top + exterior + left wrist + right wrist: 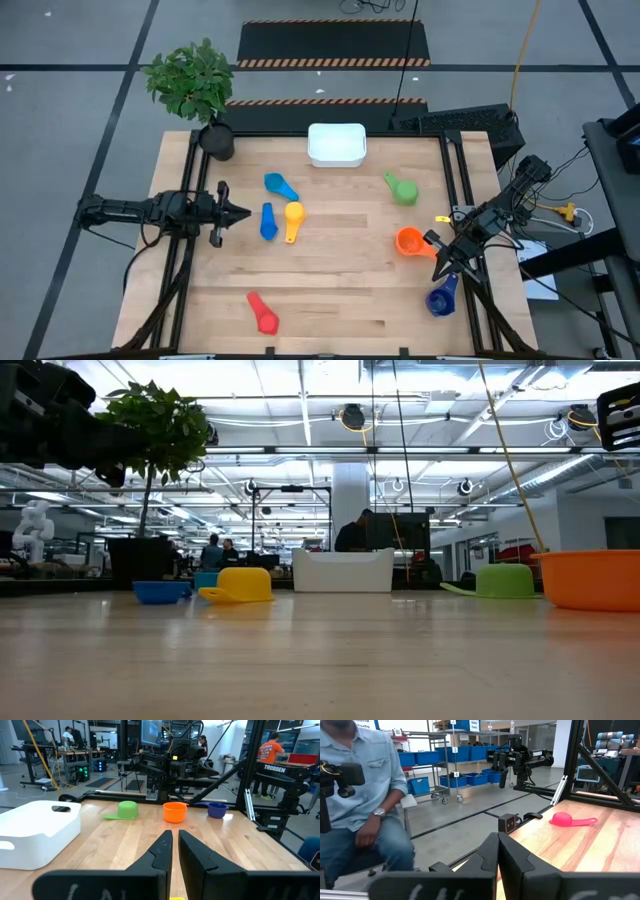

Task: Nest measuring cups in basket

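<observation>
Risky from here: scoops lying loose and some close together on the desk (340, 300), likely to skid or tip under a shallow pinch.

Left tool (238, 212): pressed nearly together, empty, just short of the blue cup (268, 222) and yellow cup (292, 218); white basket (336, 144) beyond, off to one side.

Right tool (440, 272): pressed together, empty, between the orange cup (410, 241) and dark blue cup (441, 298), basket well apart.

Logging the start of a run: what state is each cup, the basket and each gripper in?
Basket: upright, nothing visible inside.
Light blue cup: loose on table.
Blue cup: loose, beside yellow.
Yellow cup: upside down on table.
Green cup: upside down.
Orange cup: upright, empty.
Dark blue cup: at table's right edge.
Red cup: loose near front.
Left gripper: jaws nearly shut, empty.
Right gripper: jaws shut, empty.
</observation>
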Motion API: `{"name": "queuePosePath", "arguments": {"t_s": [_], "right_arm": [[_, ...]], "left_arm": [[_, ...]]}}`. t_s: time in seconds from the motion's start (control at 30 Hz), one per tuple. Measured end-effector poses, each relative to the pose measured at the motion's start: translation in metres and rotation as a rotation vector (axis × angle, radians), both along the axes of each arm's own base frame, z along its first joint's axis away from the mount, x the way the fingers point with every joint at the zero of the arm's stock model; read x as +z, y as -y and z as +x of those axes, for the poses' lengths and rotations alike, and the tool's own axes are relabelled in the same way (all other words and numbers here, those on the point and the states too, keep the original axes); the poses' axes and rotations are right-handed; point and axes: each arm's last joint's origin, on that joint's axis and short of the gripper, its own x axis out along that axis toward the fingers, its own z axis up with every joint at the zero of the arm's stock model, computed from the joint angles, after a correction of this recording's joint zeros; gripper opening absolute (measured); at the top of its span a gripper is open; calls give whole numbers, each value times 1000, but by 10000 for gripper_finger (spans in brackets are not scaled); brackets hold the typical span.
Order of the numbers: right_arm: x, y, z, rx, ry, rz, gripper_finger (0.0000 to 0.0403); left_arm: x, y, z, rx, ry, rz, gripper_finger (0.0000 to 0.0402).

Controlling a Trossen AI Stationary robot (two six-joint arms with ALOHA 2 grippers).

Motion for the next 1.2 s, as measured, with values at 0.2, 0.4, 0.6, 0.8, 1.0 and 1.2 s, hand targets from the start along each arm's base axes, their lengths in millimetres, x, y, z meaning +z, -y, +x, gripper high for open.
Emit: {"name": "queuePosePath", "arguments": {"t_s": [0.2,0.4,0.6,0.8,1.0,1.2], "right_arm": [[0,0,0,0,0,0,0],[0,0,0,0,0,0,0],[0,1,1,-30,30,-24,0],[0,1,1,-28,22,-16,0],[1,1,1,-56,34,-16,0],[5,1,1,-54,-34,106,0]], "left_arm": [[0,0,0,0,0,0,33],[0,0,0,0,0,0,33],[0,0,0,0,0,0,33],[0,0,0,0,0,0,33],[0,0,0,0,-1,0,33],[0,0,0,0,0,0,33]]}}
